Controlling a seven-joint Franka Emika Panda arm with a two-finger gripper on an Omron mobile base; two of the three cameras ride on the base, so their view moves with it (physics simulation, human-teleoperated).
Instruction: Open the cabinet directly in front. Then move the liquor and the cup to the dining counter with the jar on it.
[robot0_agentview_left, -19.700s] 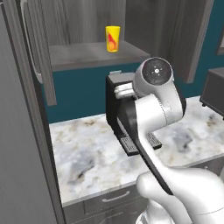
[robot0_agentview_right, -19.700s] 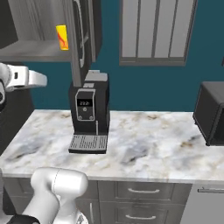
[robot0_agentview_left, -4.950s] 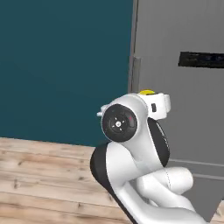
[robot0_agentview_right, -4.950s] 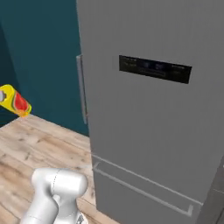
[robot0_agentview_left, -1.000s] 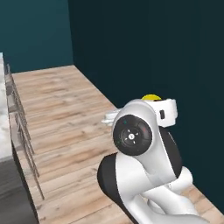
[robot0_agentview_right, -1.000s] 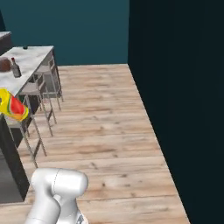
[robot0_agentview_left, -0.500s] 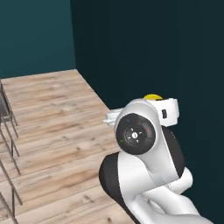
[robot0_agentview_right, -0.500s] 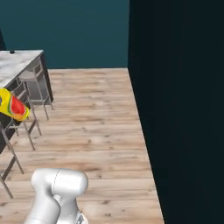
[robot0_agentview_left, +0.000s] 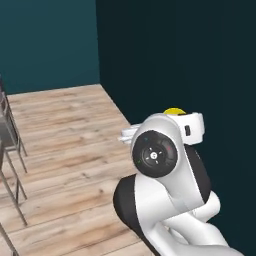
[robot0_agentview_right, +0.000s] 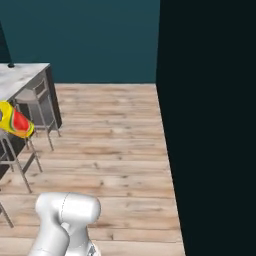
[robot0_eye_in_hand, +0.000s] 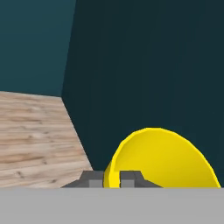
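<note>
Hand (robot0_eye_in_hand: 112, 180) pinched tight on yellow cup (robot0_eye_in_hand: 164, 157) rim

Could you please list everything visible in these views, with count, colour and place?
cup: one, yellow with red and green print, tilted, held by its rim at the left edge of the right base view.
dining counter: one, white-grey marbled top on a dark base, far left.
stools: at least two, grey seats on metal legs, beside the counter.
floor: light wood planks.
walls: dark teal, ahead and to the right.
arm: one, white with dark joints.
gripper: one, dark tips shut on the cup's rim.
</note>
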